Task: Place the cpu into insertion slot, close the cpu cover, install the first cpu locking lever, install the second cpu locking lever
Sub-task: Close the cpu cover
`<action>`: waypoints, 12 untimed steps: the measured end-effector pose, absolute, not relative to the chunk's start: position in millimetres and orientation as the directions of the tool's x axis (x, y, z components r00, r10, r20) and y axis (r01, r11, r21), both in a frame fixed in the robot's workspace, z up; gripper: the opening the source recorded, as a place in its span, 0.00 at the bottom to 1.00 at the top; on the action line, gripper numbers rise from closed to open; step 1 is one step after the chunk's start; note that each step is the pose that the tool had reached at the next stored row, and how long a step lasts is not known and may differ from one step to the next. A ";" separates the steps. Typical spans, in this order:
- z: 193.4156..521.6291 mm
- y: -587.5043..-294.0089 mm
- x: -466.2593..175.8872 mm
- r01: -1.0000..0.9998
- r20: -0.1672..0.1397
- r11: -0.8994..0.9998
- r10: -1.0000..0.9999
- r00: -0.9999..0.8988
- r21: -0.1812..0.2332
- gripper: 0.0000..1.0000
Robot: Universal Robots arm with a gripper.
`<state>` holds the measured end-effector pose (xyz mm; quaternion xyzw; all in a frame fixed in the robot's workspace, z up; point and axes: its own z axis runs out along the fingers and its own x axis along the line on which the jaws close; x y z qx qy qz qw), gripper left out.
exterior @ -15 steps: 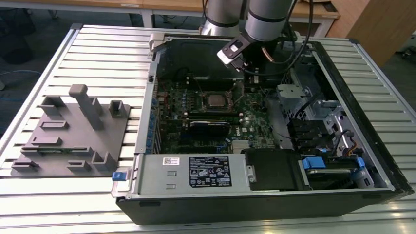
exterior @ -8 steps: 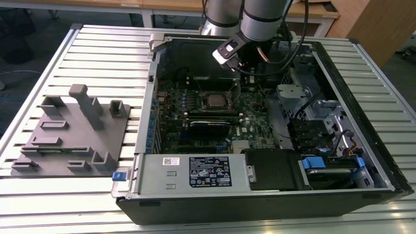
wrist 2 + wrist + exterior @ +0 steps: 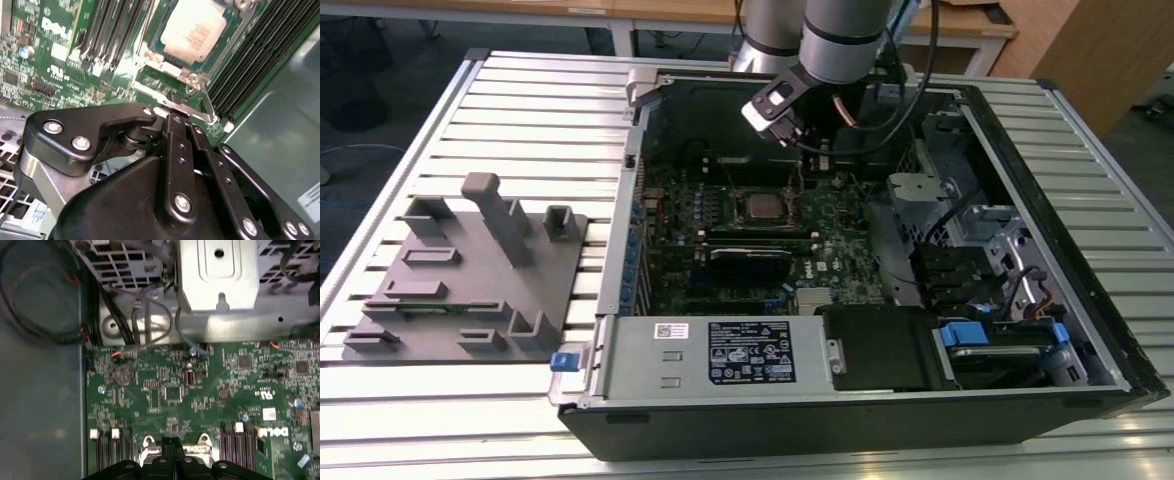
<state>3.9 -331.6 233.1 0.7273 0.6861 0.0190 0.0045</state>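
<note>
My claw (image 3: 176, 117) is narrow, drawn together, its tip just beside the raised metal cpu cover; the cpu (image 3: 192, 30) lies seated in the insertion slot (image 3: 165, 62), just beyond that tip

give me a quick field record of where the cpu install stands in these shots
cpu: seated in the insertion slot, pale top showing
cpu cover: looks raised beside the cpu
gripper: shut, tips at the raised cpu cover beside the slot
motherboard: green, inside the open computer case
fixture plate: grey, on the table at the exterior view's left
</note>
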 end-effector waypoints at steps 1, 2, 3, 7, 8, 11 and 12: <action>233.1 -331.6 1.6 0.998 0.021 -0.059 0.998 0.058 0.033 0.10; 233.1 -331.6 -0.8 0.998 0.021 -0.058 0.998 0.058 0.033 0.10; 233.0 -331.6 -3.1 0.998 0.021 -0.059 0.998 0.058 0.033 0.10; 232.6 -331.6 -12.0 0.998 0.022 -0.059 0.998 0.058 0.034 0.10; 232.6 -331.6 -14.1 0.998 0.022 -0.059 0.998 0.058 0.034 0.10; 232.3 -331.6 -20.2 0.998 0.022 -0.059 0.998 0.058 0.034 0.10; 232.2 -331.6 -21.7 0.998 0.022 -0.059 0.998 0.058 0.034 0.10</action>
